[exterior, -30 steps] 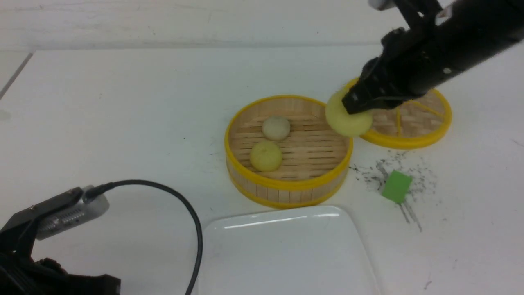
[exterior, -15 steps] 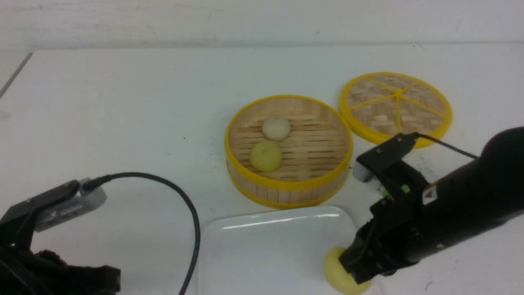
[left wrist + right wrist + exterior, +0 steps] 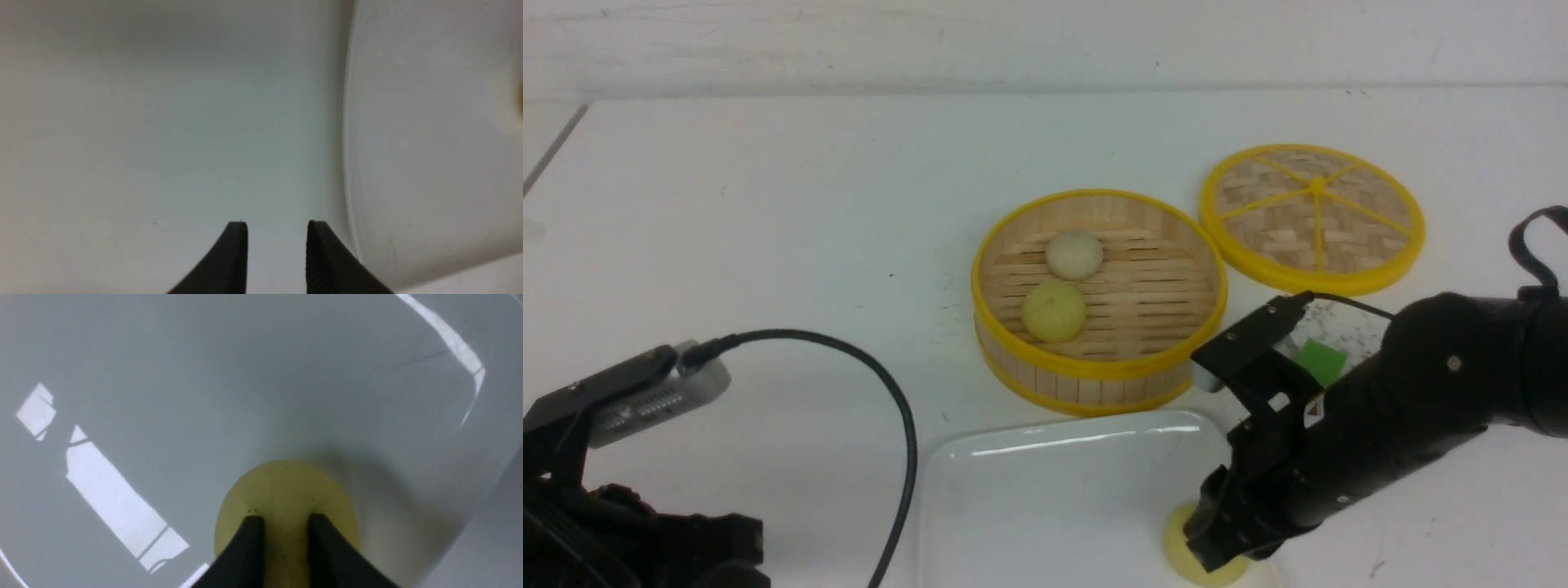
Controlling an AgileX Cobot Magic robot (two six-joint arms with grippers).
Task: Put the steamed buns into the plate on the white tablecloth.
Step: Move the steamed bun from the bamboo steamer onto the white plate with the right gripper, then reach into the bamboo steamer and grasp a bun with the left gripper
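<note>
One pale yellow steamed bun [image 3: 1178, 541] lies on the near right corner of the white plate [image 3: 1054, 490], on the white tablecloth [image 3: 768, 229]. My right gripper [image 3: 284, 517] stands over that bun [image 3: 286, 486], its fingers parted with the bun's top between the tips, open. Two more steamed buns sit in the bamboo steamer [image 3: 1094, 371]: a whiter one [image 3: 1074, 254] and a yellow one [image 3: 1054, 311]. My left gripper [image 3: 277, 224] hovers low over the cloth beside the plate's left rim [image 3: 351, 163], open and empty.
The round woven lid [image 3: 1313, 216] lies flat behind and right of the steamer. A green block [image 3: 1319, 362] sits among dark specks, partly hidden by my right arm. A black cable [image 3: 882, 392] loops from my left wrist near the plate.
My right arm carried the yellow bun from beside the steamer's rim down to the plate's near right corner. Its fingers have parted. The left arm barely moved.
</note>
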